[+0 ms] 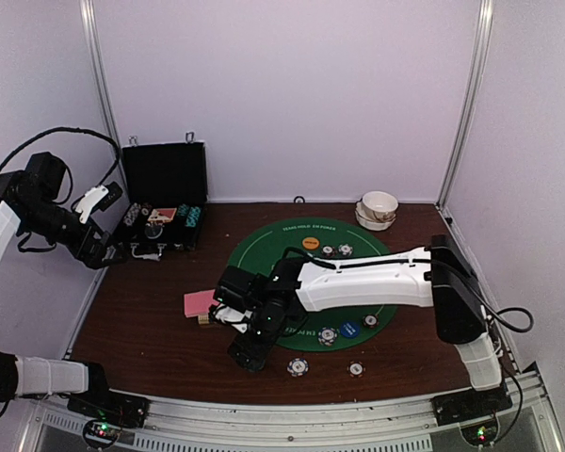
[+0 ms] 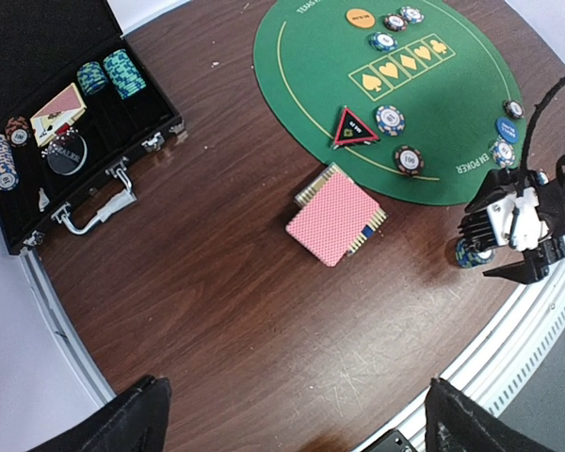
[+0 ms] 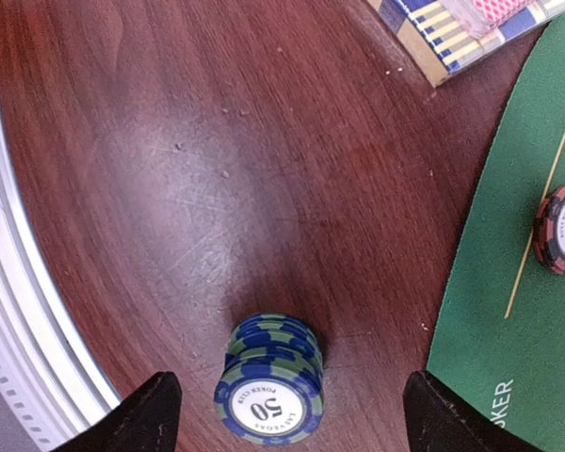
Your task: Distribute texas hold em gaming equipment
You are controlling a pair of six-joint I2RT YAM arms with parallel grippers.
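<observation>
A: How many round discs?
B: Two: one orange disc (image 2: 359, 16), one blue disc (image 2: 511, 132).
A: Poker chips (image 2: 390, 120)?
B: From the left wrist, seven chips or small stacks on the one green mat (image 2: 301, 94). Overhead, two more on the bare table (image 1: 141, 330). The one black case (image 2: 38, 38) holds two teal stacks (image 2: 124, 71) side by side.
A: Anything single?
B: One triangular marker (image 2: 355, 127), and one pile of pink-backed cards (image 2: 334, 218), uncounted.
A: White bowls (image 1: 379, 207)?
B: One stack; how many in it, I cannot tell.
</observation>
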